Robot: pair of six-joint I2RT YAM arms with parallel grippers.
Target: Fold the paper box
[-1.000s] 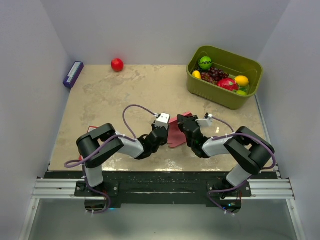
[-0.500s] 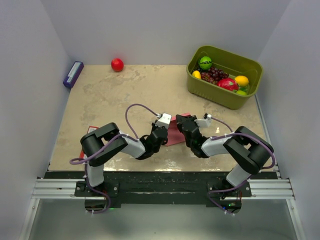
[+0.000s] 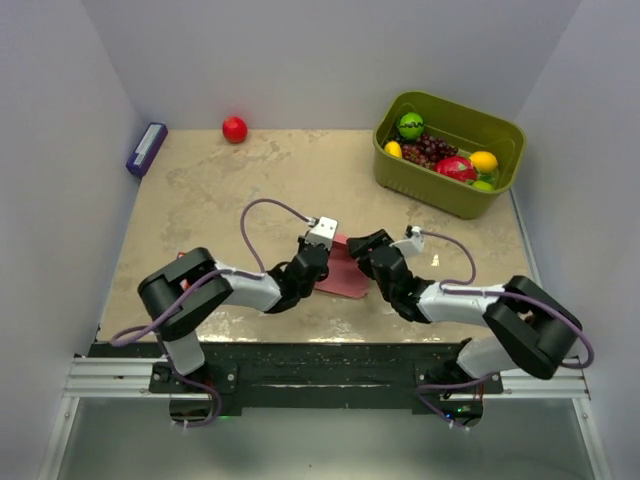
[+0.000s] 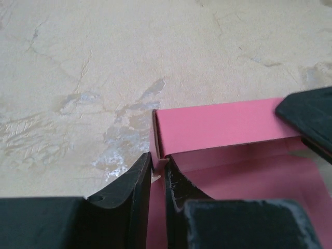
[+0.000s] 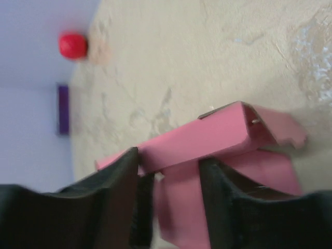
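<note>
Since one second earlier, the right gripper (image 5: 170,160) has parted its fingers and the right arm (image 3: 500,305) has swung its elbow outward. The left gripper (image 4: 157,160) has narrowed its gap. The paper box (image 3: 343,277) has slid a little toward the left arm (image 3: 235,285).

Left wrist view: the two dark fingers stand almost together, pinching the near lower corner of the box's upright pink wall. Only a thin sliver of card shows between the tips. From the fingertips the wall runs away to the right. The flat base panel lies just right of the right-hand finger. At the wall's far end, well ahead of the tips, one dark finger of the right gripper touches or overlaps the card; which cannot be told.

Right wrist view: the fingers are spread wide and released. The raised wall passes across the gap just ahead of them. Its near end lies beside the left-hand fingertip; contact cannot be judged through the blur. A folded end flap and a notched tab lie farther out, beyond the right-hand finger.

Top view: the box rests on the table (image 3: 250,190) directly between the two sets of fingertips. A red ball (image 3: 234,129) and a purple box (image 3: 146,149) lie far beyond the left gripper. A green basket (image 3: 400,165) of fruit lies well beyond the right gripper.
</note>
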